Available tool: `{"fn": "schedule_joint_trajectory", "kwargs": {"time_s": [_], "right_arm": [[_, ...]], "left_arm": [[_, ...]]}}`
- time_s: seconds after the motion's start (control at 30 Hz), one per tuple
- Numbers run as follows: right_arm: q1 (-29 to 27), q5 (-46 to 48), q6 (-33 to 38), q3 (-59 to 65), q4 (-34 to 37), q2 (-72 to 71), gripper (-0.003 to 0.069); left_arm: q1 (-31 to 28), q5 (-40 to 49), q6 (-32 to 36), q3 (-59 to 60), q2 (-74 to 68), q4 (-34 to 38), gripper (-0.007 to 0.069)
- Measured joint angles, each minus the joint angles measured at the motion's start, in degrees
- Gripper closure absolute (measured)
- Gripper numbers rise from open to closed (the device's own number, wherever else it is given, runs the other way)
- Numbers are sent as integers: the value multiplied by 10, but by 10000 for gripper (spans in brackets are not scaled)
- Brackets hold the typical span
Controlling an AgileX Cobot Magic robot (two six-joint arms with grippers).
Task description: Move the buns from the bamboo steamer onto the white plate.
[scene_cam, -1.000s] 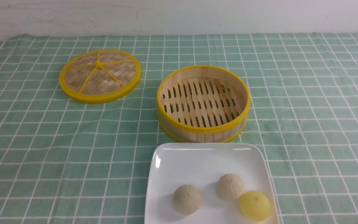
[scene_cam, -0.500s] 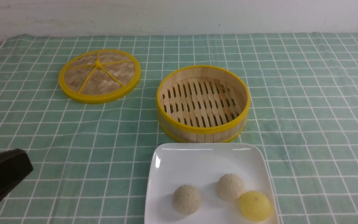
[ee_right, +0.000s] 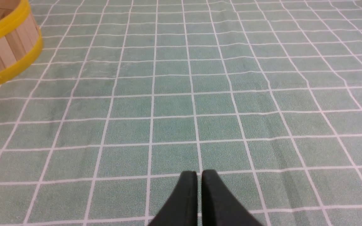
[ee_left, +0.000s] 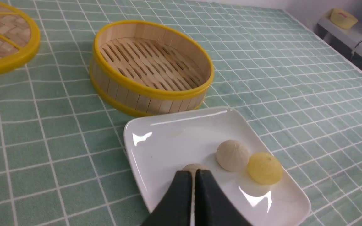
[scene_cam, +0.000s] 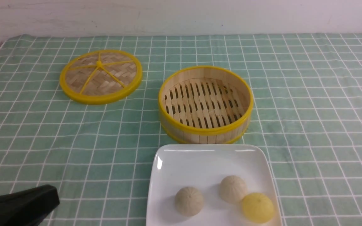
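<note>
Worktop (scene_cam: 309,103) under green checked cloth, pale wall behind. Bamboo steamer (scene_cam: 205,133) bare inside; lid (scene_cam: 101,76) laid well apart; both buns (scene_cam: 189,201) (scene_cam: 233,188) on white plate (scene_cam: 181,163), one touching yellow bun (scene_cam: 257,207), so transfer judged complete. Left gripper (ee_left: 194,173) and right gripper (ee_right: 199,175): jaws closed, holding nothing, clear of plate contents.

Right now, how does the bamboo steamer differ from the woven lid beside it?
The bamboo steamer is a deep basket with slat walls and a slotted floor; the woven lid is flat, with yellow spokes across a woven face. The steamer stands nearer the white plate; the lid lies farther back on the robot's left. Both are round with yellow rims.
</note>
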State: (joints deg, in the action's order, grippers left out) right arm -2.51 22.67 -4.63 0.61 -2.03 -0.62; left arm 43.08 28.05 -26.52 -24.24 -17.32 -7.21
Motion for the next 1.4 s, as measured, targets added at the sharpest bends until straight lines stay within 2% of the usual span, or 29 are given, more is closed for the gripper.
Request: {"fn": "schedule_joint_trajectory", "kwargs": {"time_s": [0.23, 0.33, 0.4, 0.53, 0.73, 0.93, 1.27, 1.4], "right_arm": [[0, 0, 0, 0, 0, 0, 604], [0, 0, 0, 0, 0, 0, 601], [0, 0, 0, 0, 0, 0, 598], [0, 0, 0, 0, 0, 0, 597], [0, 0, 0, 0, 0, 0, 589], [0, 0, 0, 0, 0, 0, 582], [0, -1, 0, 0, 0, 0, 571], [0, -1, 0, 0, 0, 0, 569]], "left_arm": [[-16, -137, 12, 147, -5, -16, 580], [-62, -174, 14, 182, -5, -19, 577], [-120, -186, 18, 193, -5, -14, 573], [-218, -180, 52, 195, 5, -11, 568], [-292, -163, 84, 219, 66, -62, 562], [-396, -151, 91, 257, 101, -15, 563], [-415, -76, 105, 258, 176, -1, 556], [-449, -70, 110, 258, 179, 3, 552]]}}
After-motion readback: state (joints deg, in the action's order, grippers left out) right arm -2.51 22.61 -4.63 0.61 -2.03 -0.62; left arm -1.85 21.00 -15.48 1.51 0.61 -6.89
